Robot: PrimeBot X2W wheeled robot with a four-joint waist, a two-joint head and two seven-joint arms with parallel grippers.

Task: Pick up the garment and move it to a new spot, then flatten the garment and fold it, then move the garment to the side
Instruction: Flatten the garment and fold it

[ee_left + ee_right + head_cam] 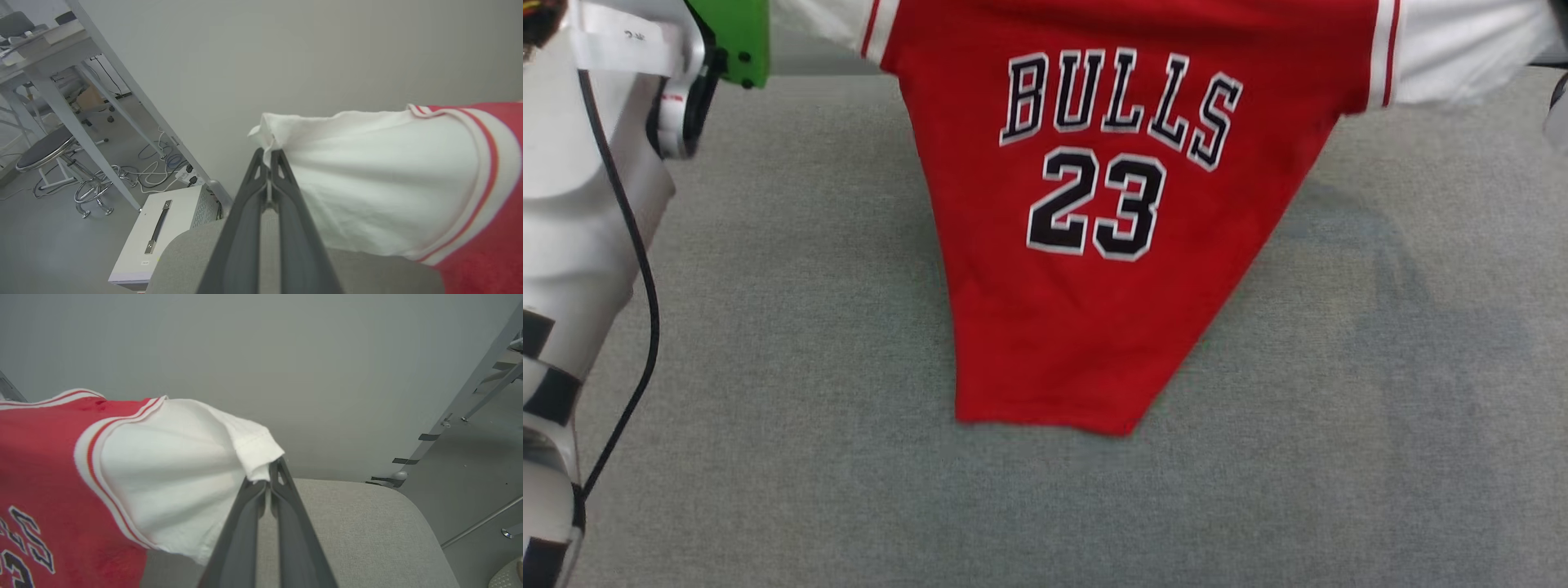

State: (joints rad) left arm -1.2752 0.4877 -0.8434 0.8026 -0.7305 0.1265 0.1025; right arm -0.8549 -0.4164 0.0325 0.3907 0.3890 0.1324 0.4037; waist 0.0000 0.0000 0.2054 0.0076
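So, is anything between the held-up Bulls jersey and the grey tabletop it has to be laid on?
Nothing visible does. The left gripper and right gripper each pinch a sleeve of the jersey, which hangs between them; no object shows on the grey tabletop beneath it.

The red jersey shirt with white short sleeves (1078,327) is cut off by the top edge of the head view. Its black lettering (34,545) is cut off at the lower left of the right wrist view.
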